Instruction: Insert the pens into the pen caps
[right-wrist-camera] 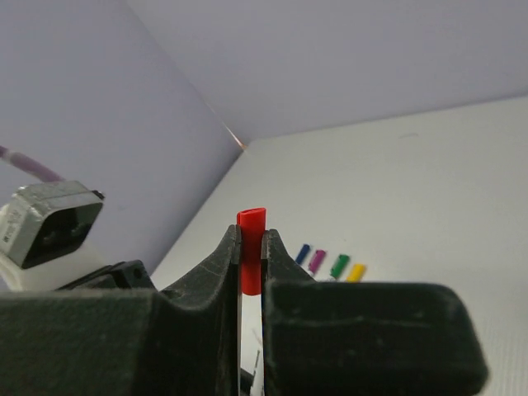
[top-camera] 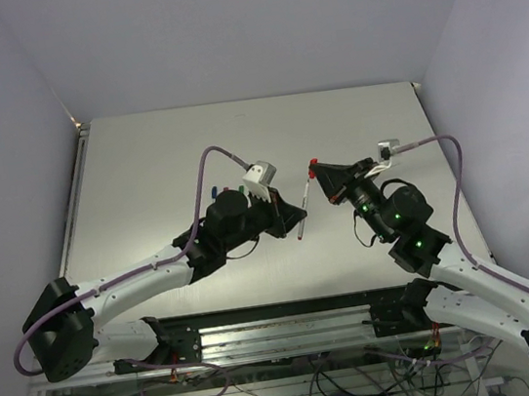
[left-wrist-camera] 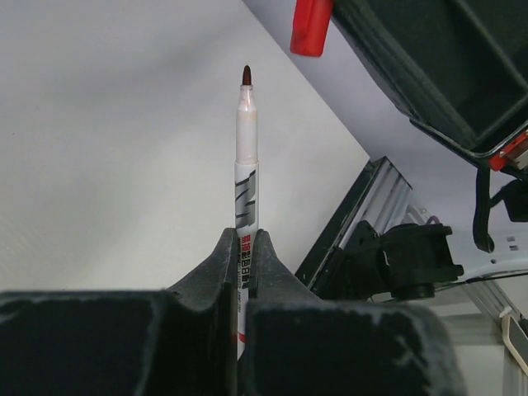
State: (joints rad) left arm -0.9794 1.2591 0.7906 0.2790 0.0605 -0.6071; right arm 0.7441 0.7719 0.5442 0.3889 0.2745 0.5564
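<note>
- Caps (right-wrist-camera: 318, 261) in blue, magenta, green and yellow lie in a row on the table (top-camera: 143, 176), well left of the red cap (top-camera: 313, 164), clear of the meeting point.
- Left end effector (left-wrist-camera: 245, 247) is clamped on a pen (left-wrist-camera: 247, 157) low on its barrel, leaving the tip free to enter.
- Pen tip sits near the red cap, just below-left and not touching; alignment looks unfinished.
- Right end effector (right-wrist-camera: 250, 247) pinches the red cap, one end protruding.
- Table edges lie well away from the red cap, so there is open room.

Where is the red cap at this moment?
The red cap is pinched in the right gripper, raised over the table, just beyond the tip of the pen, mid top view.
</note>
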